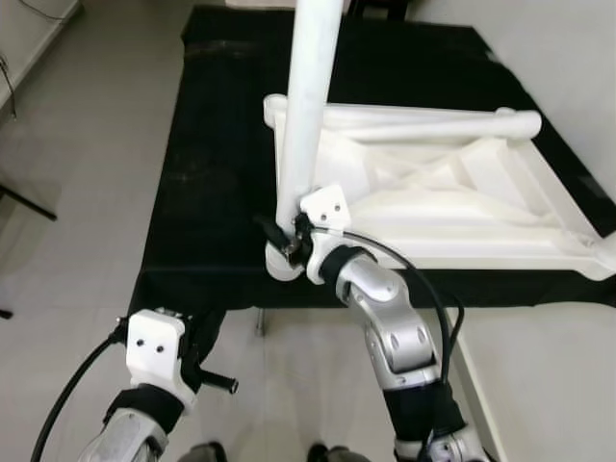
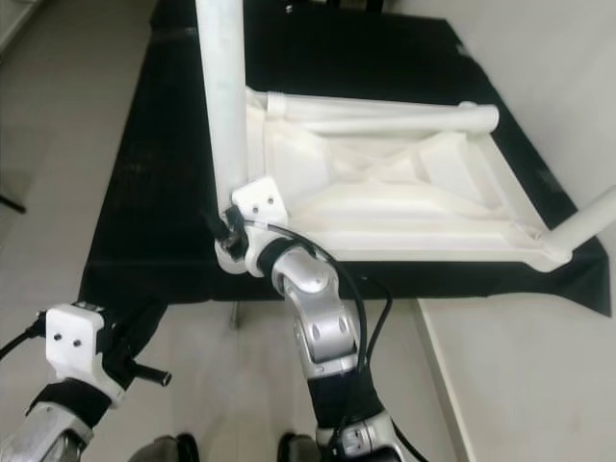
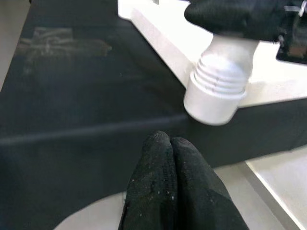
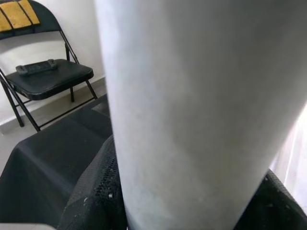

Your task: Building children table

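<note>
A white children's table top (image 1: 433, 192) lies upside down on a black cloth-covered table (image 1: 212, 192). One white leg (image 1: 433, 123) lies along its far side, and another leg (image 2: 587, 221) sticks out at the near right corner. My right gripper (image 1: 289, 236) is shut on a long white table leg (image 1: 310, 106), holding it upright at the top's near left corner. The threaded end of this leg (image 3: 218, 88) hangs just past the table's front edge. My left gripper (image 3: 165, 158) is shut and empty, low in front of the table.
A black folding chair (image 4: 48, 72) stands by the wall beyond the table. Light floor (image 1: 67, 241) lies to the left, and a white surface (image 1: 539, 385) at the right front.
</note>
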You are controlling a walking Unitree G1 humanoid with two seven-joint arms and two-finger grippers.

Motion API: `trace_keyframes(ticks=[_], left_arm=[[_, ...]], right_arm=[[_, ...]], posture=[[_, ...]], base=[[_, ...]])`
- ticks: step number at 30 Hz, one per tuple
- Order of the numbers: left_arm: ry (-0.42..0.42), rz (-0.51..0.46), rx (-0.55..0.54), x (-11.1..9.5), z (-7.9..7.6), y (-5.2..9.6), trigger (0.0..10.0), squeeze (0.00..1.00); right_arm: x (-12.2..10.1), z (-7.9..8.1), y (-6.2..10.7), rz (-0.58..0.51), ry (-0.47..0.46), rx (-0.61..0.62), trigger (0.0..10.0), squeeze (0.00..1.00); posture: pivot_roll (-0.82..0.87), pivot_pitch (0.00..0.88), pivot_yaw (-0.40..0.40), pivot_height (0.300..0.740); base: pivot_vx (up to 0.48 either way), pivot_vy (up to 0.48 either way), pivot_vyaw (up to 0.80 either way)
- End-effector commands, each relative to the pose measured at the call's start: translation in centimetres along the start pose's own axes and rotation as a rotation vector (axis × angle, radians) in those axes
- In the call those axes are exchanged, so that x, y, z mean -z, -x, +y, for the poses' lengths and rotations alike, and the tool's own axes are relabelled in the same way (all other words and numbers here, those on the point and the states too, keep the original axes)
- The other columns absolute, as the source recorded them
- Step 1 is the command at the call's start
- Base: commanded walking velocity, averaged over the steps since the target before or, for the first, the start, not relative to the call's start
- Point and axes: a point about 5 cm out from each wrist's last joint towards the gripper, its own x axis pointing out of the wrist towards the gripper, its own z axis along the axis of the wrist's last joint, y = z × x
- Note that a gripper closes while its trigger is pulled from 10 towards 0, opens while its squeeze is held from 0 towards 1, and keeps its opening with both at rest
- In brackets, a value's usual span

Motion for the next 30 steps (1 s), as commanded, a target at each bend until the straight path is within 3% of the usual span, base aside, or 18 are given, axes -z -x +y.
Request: trace_keyframes(ticks=[1, 4, 5, 7, 8, 9, 10, 12, 15, 17, 19, 20, 21, 22, 27, 30], left_arm=[[0.001, 0.022, 0.009, 0.5, 0.1, 0.3, 10.0, 0.00], [0.003, 0.022, 0.008, 0.6, 0.2, 0.1, 10.0, 0.00], [-0.007, 0.018, 0.005, 0.6, 0.1, 0.1, 10.0, 0.00], [-0.007, 0.018, 0.005, 0.6, 0.1, 0.1, 10.0, 0.00], [-0.011, 0.014, -0.001, 0.6, 0.2, 0.0, 10.0, 0.00], [-0.015, 0.011, -0.004, 0.7, 0.2, -0.1, 10.0, 0.00], [-0.015, 0.011, -0.004, 0.7, 0.2, -0.1, 10.0, 0.00], [-0.015, 0.007, -0.006, 0.7, 0.2, -0.2, 10.0, 0.00], [-0.014, 0.005, -0.006, 0.7, 0.2, -0.3, 10.0, 0.00], [-0.011, 0.003, -0.005, 0.7, 0.0, -0.2, 10.0, 0.00], [-0.011, 0.003, -0.005, 0.7, 0.0, -0.2, 10.0, 0.00], [-0.010, 0.002, -0.005, 0.7, -0.1, -0.1, 10.0, 0.00], [-0.009, 0.001, -0.004, 0.6, -0.2, -0.1, 10.0, 0.00], [-0.008, 0.001, -0.004, 0.6, -0.3, 0.1, 10.0, 0.00], [-0.005, 0.002, -0.003, 0.5, -0.6, 0.5, 10.0, 0.00], [-0.001, 0.009, 0.003, 0.4, -0.9, 0.8, 10.0, 0.00]], right_arm=[[3.6, 3.3, -0.5, 0.136, -0.148, -0.006, 0.0, 0.00], [3.5, 3.2, -0.9, 0.127, -0.142, -0.006, 0.0, 0.00], [3.1, 3.2, -1.3, 0.111, -0.150, -0.026, 4.6, 0.00], [3.1, 3.2, -1.3, 0.111, -0.150, -0.026, 4.6, 0.00], [2.1, 3.8, -1.6, 0.062, -0.193, -0.091, 10.0, 0.69], [0.9, 4.1, -1.9, -0.003, -0.238, -0.189, 10.0, 1.00], [0.9, 4.1, -1.9, -0.003, -0.238, -0.189, 10.0, 1.00], [-0.9, 4.0, -2.0, -0.084, -0.308, -0.372, 10.0, 1.00], [-1.3, 3.7, -1.9, -0.096, -0.309, -0.396, 10.0, 1.00], [-1.7, 2.3, -1.4, -0.112, -0.222, -0.626, 10.0, 1.00], [-1.7, 2.3, -1.4, -0.112, -0.222, -0.626, 10.0, 1.00], [-1.7, 1.7, -1.1, -0.111, -0.191, -0.715, 10.0, 1.00], [-1.7, 1.0, -1.2, -0.100, -0.154, -0.767, 10.0, 0.86], [-2.0, 0.2, -1.9, -0.089, -0.122, -0.773, 10.0, 0.00], [-3.4, -0.8, -3.5, -0.096, -0.069, -0.789, 10.0, 0.00], [-4.6, -0.7, -3.9, -0.101, -0.034, -0.875, 10.0, 0.00]], posture=[[-0.12, 0.169, -0.120, 0.740], [-0.12, 0.167, -0.122, 0.740], [-0.11, 0.160, -0.131, 0.740], [-0.11, 0.160, -0.131, 0.740], [-0.10, 0.154, -0.133, 0.740], [-0.11, 0.150, -0.136, 0.740], [-0.11, 0.150, -0.136, 0.740], [-0.10, 0.149, -0.139, 0.740], [-0.10, 0.149, -0.139, 0.740], [-0.09, 0.156, -0.151, 0.740], [-0.09, 0.156, -0.151, 0.740], [-0.09, 0.157, -0.152, 0.740], [-0.09, 0.162, -0.156, 0.740], [-0.07, 0.170, -0.157, 0.740], [-0.06, 0.183, -0.156, 0.740], [-0.05, 0.199, -0.157, 0.740]], base=[[0.000, 0.000, 0.00], [0.000, 0.000, 0.00], [0.000, 0.000, 0.00], [0.000, 0.000, 0.00], [0.000, 0.000, 0.00], [0.000, 0.000, 0.00], [0.000, 0.000, 0.00], [0.000, 0.000, 0.00], [0.000, 0.000, 0.00], [0.000, 0.000, 0.00], [0.000, 0.000, 0.00], [0.000, 0.000, 0.00], [0.000, 0.000, 0.00], [0.000, 0.000, 0.00], [0.000, 0.000, 0.00], [0.000, 0.000, 0.00]])
